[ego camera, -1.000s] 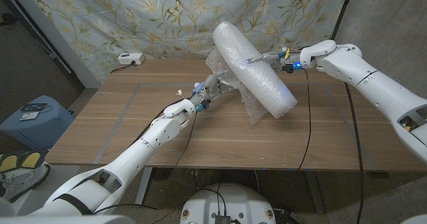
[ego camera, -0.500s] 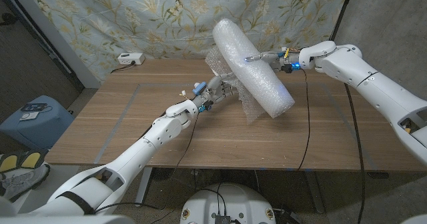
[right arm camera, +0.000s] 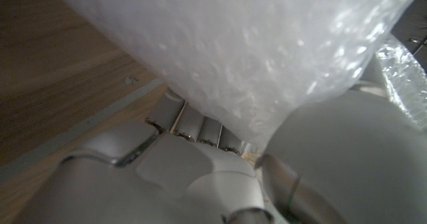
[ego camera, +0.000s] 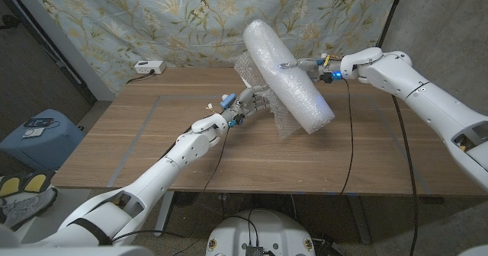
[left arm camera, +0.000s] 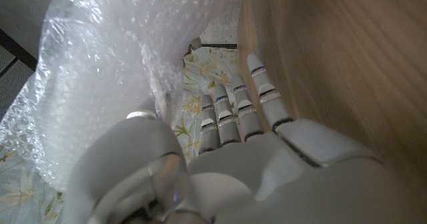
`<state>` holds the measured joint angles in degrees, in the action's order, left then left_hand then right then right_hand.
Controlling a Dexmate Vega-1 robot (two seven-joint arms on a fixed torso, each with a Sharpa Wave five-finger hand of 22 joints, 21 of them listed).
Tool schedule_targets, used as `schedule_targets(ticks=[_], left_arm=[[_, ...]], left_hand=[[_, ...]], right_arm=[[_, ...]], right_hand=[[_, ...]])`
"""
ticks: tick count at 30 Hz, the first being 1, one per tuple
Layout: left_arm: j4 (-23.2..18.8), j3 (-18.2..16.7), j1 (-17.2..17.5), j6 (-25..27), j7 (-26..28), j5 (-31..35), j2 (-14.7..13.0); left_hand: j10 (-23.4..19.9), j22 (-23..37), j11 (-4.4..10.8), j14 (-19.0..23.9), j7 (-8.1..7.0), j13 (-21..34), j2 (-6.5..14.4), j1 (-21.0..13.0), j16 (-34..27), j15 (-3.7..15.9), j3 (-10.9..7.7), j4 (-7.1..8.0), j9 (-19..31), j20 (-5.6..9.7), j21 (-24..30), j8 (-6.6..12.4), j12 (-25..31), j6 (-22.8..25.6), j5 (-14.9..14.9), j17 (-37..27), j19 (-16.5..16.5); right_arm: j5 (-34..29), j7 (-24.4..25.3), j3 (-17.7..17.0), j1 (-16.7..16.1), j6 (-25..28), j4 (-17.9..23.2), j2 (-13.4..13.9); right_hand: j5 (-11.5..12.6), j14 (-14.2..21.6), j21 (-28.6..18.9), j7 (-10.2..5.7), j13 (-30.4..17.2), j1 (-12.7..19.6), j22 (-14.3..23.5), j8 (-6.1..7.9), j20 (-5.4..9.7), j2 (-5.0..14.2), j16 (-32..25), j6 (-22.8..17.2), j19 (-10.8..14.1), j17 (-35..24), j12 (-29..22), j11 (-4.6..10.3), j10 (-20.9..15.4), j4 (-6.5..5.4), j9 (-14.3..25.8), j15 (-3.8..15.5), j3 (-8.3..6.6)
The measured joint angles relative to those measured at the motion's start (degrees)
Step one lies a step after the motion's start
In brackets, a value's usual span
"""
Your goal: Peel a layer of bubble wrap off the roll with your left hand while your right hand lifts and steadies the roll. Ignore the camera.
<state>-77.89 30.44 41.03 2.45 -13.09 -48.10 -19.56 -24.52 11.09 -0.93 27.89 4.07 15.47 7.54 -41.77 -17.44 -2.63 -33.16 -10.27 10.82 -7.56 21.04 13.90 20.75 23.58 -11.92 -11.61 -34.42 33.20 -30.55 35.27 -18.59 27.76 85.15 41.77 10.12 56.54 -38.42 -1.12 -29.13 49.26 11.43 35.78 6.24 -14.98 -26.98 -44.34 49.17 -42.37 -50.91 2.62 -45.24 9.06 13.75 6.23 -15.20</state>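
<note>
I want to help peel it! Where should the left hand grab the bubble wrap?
Probably the loose flap hanging under the roll, pinched from the left hand's side. It dangles free, while the right hand holds the tilted roll up.

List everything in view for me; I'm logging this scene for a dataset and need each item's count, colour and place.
bubble wrap roll: one, clear-white, tilted above the table's far middle, loose layer hanging beneath.
table: one, brown wood, centre.
power strip: one, white, far left table edge.
curtain: one, pale blue floral, behind the table.
bin: one, blue, floor at left.
left hand: one, white-grey, at the loose layer.
right hand: one, white-grey, holding the roll.
</note>
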Motion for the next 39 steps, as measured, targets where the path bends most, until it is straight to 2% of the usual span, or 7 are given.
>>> schedule_targets(ticks=[18,28,37,39], left_arm=[[0.44,-0.39,-0.34,1.31,2.16,-0.41,0.66],[0.55,-0.41,-0.56,2.0,2.22,-0.65,0.74],[0.55,-0.31,-0.67,2.3,2.21,-0.71,0.79],[0.47,-0.23,-0.73,2.39,2.21,-0.72,0.8]], left_hand=[[-0.36,-0.01,0.21,0.27,-0.08,0.69,-0.31,-1.37,-0.16,0.27,0.87,0.41,0.0,0.19,0.47,0.0,0.05,0.69,0.0,-0.26,-0.18],[-0.36,-0.01,0.21,0.27,-0.08,1.08,-0.31,-1.37,-0.15,0.27,1.33,0.88,-0.01,0.19,0.47,-0.37,0.05,0.68,0.0,-0.26,-0.18],[-0.35,-0.02,0.21,0.27,-0.08,1.45,-0.3,-1.82,0.13,0.27,1.49,0.71,-0.01,0.19,0.47,-0.84,-0.24,0.68,0.0,-0.25,-0.18],[-1.88,-0.02,0.84,1.39,-0.15,1.62,-0.13,-2.0,0.09,0.65,1.49,0.71,-0.01,0.09,0.56,-0.57,-0.09,2.93,0.0,-0.25,-0.34]], right_arm=[[3.69,-1.94,-0.36,0.39,1.12,-3.21,-2.02],[5.89,-2.35,-0.73,-0.48,1.32,-4.41,-2.88],[7.34,-2.1,-1.01,-1.08,1.79,-4.99,-3.24],[7.47,-2.02,-1.05,-1.17,1.86,-5.03,-3.28]], right_hand=[[0.03,0.03,-0.8,-0.01,0.0,0.15,0.0,-0.51,-0.1,-0.15,0.85,0.0,-0.53,-0.31,-0.12,0.21,0.21,-0.01,0.26,0.03,0.0],[0.07,0.2,-1.13,-0.01,-0.01,0.15,0.0,-0.64,-0.1,-0.15,1.35,0.0,-0.52,-0.3,-0.06,0.21,0.21,-0.01,0.24,0.21,0.01],[0.06,0.2,-1.55,-0.01,-0.52,0.15,0.0,-0.67,-0.1,-0.15,1.58,0.01,-0.52,-0.52,0.39,0.21,0.21,-0.01,0.19,0.2,0.01],[0.06,0.2,-1.68,-0.01,-0.56,0.15,-0.14,-0.68,-0.11,-0.15,1.59,0.01,-0.52,-0.52,0.42,0.21,0.21,-0.01,0.2,0.21,0.01]])
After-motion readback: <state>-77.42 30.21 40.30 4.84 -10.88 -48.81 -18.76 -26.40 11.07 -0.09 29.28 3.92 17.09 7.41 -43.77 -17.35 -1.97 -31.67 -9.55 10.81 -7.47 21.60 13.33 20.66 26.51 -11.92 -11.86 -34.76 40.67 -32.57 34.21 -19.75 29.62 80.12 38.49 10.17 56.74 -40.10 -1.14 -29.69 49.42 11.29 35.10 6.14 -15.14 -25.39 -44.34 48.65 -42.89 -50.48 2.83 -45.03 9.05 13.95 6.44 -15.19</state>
